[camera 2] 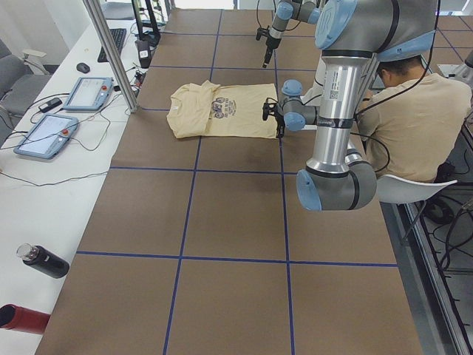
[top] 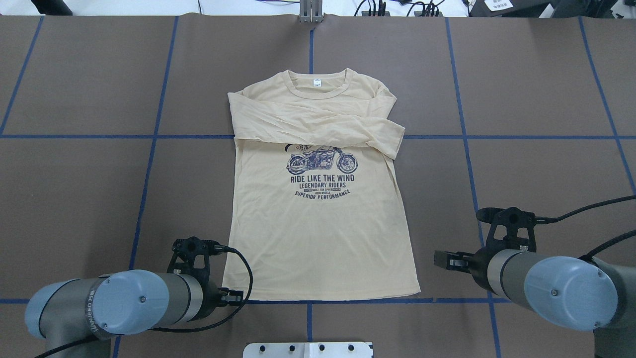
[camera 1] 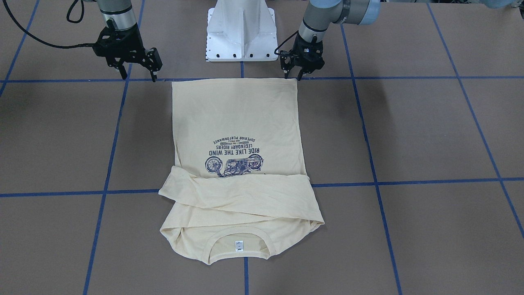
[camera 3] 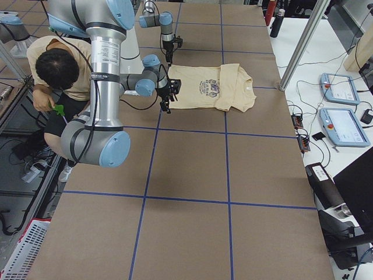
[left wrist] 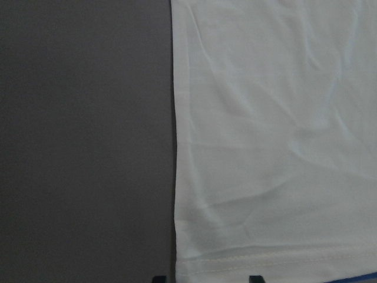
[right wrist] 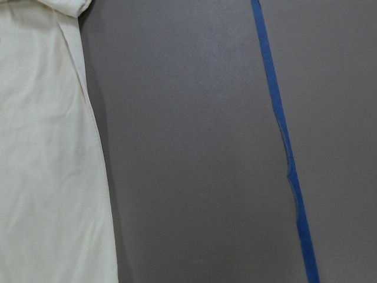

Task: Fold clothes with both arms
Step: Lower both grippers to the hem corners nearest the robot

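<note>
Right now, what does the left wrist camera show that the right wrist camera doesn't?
Only the left wrist view: the stitched hem and the left gripper, tips apart, straddling the hem's corner. Only the right wrist view: what looks like a sleeve end. Both: a blue tape line and the T-shirt, its side edge flat on the brown table.

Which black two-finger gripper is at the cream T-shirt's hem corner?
The left gripper: its tips hang right at a hem corner of the cream long-sleeved T-shirt, on the front-facing view's right. The right gripper stands off sideways, over the brown table.
</note>
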`<act>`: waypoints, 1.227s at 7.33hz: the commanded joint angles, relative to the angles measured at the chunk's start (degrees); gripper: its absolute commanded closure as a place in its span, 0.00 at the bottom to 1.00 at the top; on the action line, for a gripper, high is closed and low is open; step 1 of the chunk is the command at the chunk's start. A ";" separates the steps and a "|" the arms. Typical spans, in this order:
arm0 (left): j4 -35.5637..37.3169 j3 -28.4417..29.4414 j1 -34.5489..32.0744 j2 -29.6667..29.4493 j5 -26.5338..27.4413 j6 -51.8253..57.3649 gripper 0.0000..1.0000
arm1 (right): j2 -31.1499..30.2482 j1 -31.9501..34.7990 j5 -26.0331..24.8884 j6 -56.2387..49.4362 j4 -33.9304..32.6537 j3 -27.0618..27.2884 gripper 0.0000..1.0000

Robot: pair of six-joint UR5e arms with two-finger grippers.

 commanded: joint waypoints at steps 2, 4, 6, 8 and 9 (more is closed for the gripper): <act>0.07 1.23 0.01 -0.12 0.03 0.00 0.51 | 0.03 -0.06 -0.09 0.04 0.00 0.00 0.00; 0.07 1.24 0.01 -0.12 -0.06 0.00 0.54 | 0.03 0.03 -0.18 -0.05 0.00 0.00 0.00; 0.07 1.32 0.01 -0.12 0.02 -0.09 0.78 | 0.03 -0.06 -0.18 0.04 0.00 0.00 0.00; 0.07 1.24 -0.08 -0.12 0.11 -0.35 1.00 | 0.03 -0.06 -0.18 0.04 0.00 0.00 0.00; 0.07 0.80 -0.17 -0.12 0.11 -0.35 1.00 | 0.12 -0.40 -0.27 0.73 0.09 -0.18 0.00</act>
